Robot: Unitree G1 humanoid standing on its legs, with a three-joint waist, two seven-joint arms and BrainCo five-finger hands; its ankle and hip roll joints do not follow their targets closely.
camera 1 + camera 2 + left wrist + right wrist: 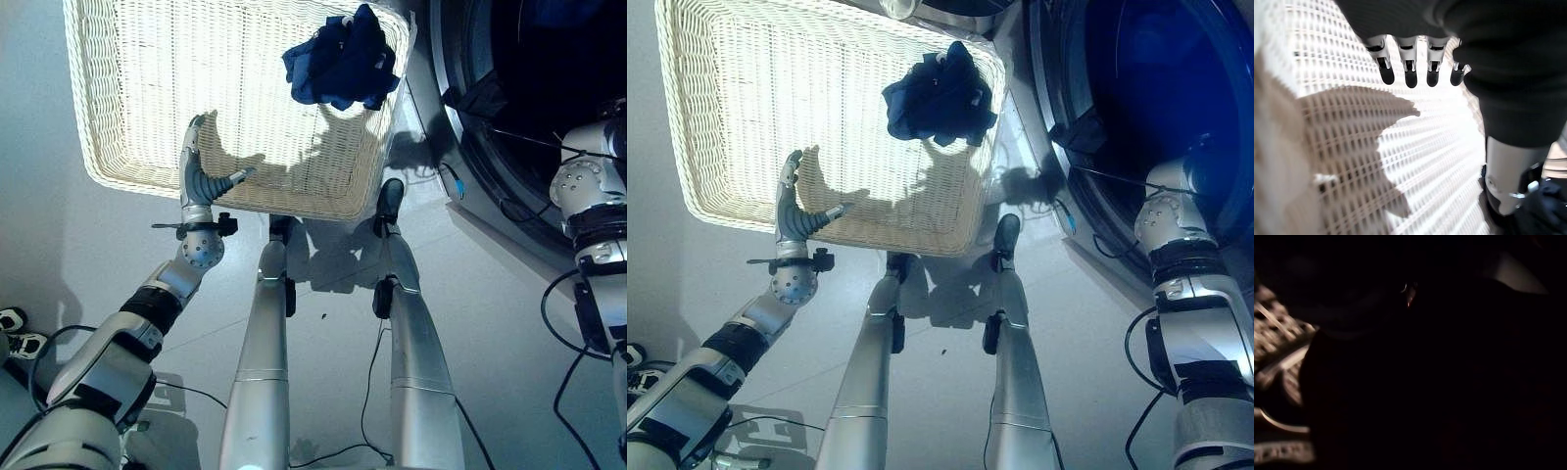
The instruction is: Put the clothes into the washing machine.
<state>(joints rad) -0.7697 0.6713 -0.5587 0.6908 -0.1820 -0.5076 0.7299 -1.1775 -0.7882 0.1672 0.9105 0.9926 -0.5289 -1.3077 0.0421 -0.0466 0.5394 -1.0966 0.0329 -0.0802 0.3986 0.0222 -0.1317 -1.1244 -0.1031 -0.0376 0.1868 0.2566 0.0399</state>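
Note:
A dark blue garment [343,59] lies bunched in the far right corner of the white wicker basket [147,88]. My left hand [201,168] hovers over the basket's near edge, well left of the garment, open and holding nothing. In the left wrist view its fingers [1410,73] are straight above the bare weave. The washing machine [1087,196] stands to the right of the basket with its dark drum [1136,78] open. My right arm [1171,211] reaches into that drum and the hand is hidden in the dark.
The basket sits on a pale floor right against the washing machine's front. A pair of black and white shoes [15,333] shows at the left edge.

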